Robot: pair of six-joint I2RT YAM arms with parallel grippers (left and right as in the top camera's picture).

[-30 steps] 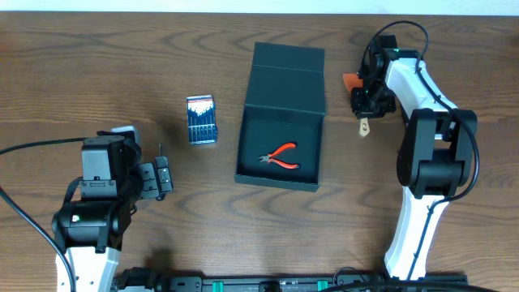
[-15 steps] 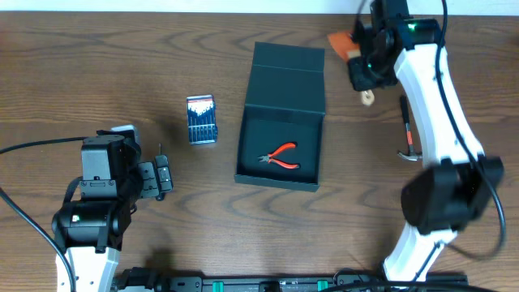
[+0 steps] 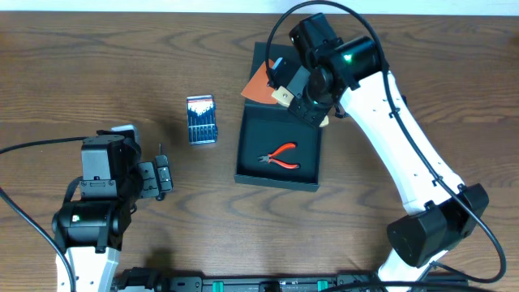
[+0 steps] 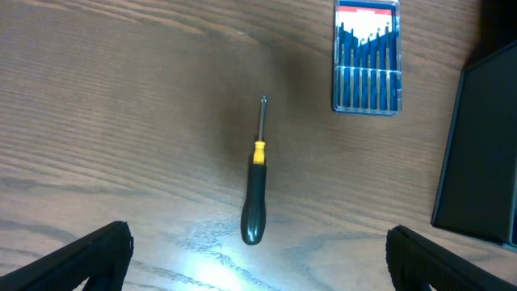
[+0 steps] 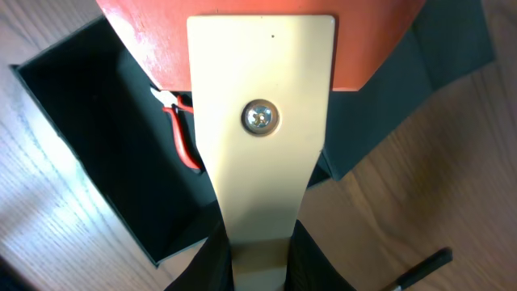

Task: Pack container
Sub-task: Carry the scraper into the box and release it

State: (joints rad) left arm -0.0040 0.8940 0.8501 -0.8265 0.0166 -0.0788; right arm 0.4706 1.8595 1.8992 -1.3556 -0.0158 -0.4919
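R arm is swinging in. A sec ago it was hanging off to the right of the box (image 3: 268,130); now it's sitting over the box, about where the tray is meeting the lid (image 3: 259,57). R claw (image 5: 258,260) is clamping the beige handle of the scraper (image 3: 259,85), w/ the orange blade sticking out toward far-left in the overhead.

Nothing else is changing. Pliers (image 3: 281,156) are lying in the tray same as before, the bit case (image 3: 200,119) is staying put and the L arm is parked. L claw (image 4: 258,259) is hanging wide open, gripping nothing, w/ the screwdriver (image 4: 255,182) lying on the table (image 3: 97,65) right under it.

Meaning, imo: scraper is mid-carry, not dropped yet. I'm expecting to lower it and let go beside the pliers. Screwdriver and bit case are waiting outside the box.

Box is sitting mid-table between the arms, bit case near its left side. Long axis is running near-to-far. The open tray is at the near end facing up, and the lid is lying folded back flat at the far end. Blade is reaching about to the box's left edge, so I'm guessing it needs turning along that axis to fit.
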